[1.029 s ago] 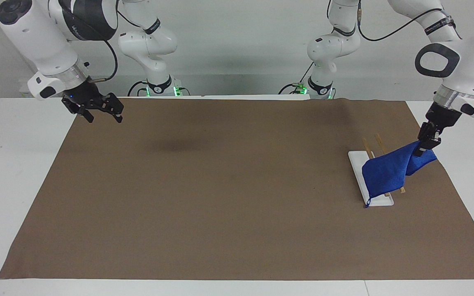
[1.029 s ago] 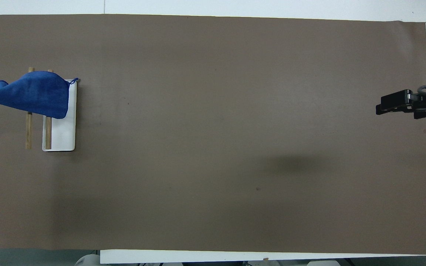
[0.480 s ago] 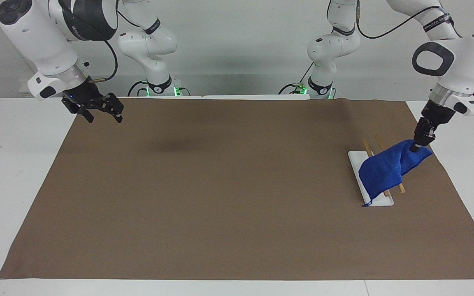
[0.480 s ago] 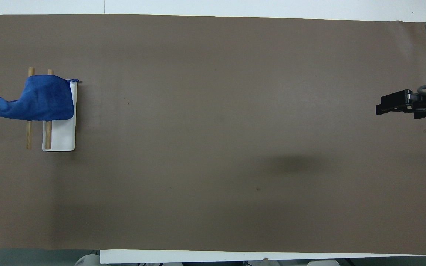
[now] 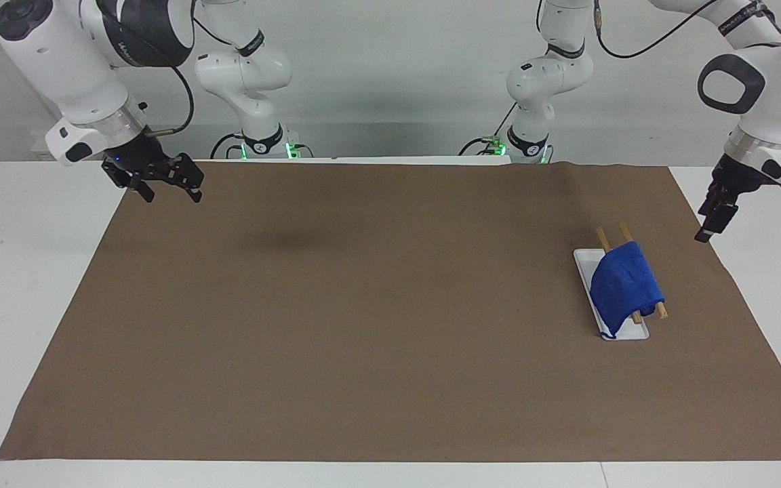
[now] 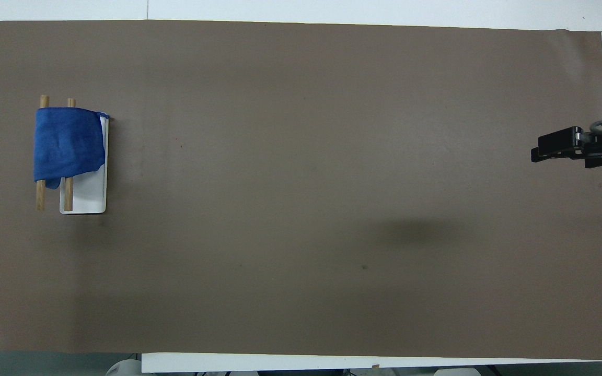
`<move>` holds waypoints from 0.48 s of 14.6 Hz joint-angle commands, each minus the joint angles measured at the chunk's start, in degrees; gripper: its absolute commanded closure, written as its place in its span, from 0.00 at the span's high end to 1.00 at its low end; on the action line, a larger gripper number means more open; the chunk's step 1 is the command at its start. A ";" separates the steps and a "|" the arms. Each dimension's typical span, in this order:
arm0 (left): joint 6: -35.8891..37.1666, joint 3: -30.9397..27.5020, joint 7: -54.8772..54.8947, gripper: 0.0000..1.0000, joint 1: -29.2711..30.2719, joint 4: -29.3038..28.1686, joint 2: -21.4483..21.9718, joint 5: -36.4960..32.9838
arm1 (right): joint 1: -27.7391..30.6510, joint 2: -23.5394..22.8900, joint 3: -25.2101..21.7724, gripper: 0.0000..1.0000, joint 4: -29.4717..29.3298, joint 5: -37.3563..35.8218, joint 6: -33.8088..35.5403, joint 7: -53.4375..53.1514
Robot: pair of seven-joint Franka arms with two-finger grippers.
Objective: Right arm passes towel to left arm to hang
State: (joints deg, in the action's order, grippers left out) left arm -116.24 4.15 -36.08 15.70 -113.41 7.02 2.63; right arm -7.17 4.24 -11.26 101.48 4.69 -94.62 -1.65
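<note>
The blue towel [image 5: 624, 285] hangs draped over the two wooden bars [image 5: 624, 232] of a small rack on a white base [image 5: 636, 332], near the left arm's end of the table. In the overhead view the towel [image 6: 68, 141] covers the farther part of the bars [image 6: 39, 197] above the base [image 6: 89, 197]. My left gripper [image 5: 708, 229] is open and empty, raised over the mat's edge beside the rack, apart from the towel; it is out of the overhead view. My right gripper [image 5: 172, 195] is open and empty, waiting over the mat's edge at the right arm's end, and also shows in the overhead view [image 6: 535, 154].
A brown mat [image 5: 363, 325] covers most of the white table [image 5: 17, 271]. The arms' bases stand at the robots' edge of the table.
My left gripper let go of the towel and rose away toward its own end of the table. The towel's held corner dropped and now hangs over the bars. The right arm has not moved.
</note>
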 commanded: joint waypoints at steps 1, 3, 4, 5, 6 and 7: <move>8.20 0.16 5.81 1.00 -3.38 6.69 -1.75 -1.67 | -0.12 0.25 0.10 1.00 0.21 -1.09 0.40 -0.02; 17.84 0.25 12.93 1.00 -6.20 11.43 -1.75 -1.67 | -0.12 0.25 0.10 1.00 0.21 -1.09 0.40 -0.02; 23.12 0.33 16.27 1.00 -7.52 14.06 -1.75 -1.67 | -0.12 0.25 0.10 1.00 0.21 -1.09 0.40 -0.10; 27.69 0.33 19.78 1.00 -9.01 16.87 -1.84 -1.58 | -0.12 0.25 0.10 1.00 0.21 -1.09 0.40 -0.02; 31.74 0.33 22.17 1.00 -10.07 18.99 -1.92 -1.75 | -0.12 0.25 0.10 1.00 0.21 -1.09 0.40 -0.10; 34.83 0.25 24.37 1.00 -11.21 20.06 -1.84 -1.84 | -0.12 0.25 0.10 1.00 0.21 -1.09 0.40 -0.02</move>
State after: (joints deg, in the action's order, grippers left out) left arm -88.30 5.00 -16.92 6.76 -98.21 6.70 2.38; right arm -7.17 4.24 -11.26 101.48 4.69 -94.62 -1.65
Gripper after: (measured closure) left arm 0.000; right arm 0.000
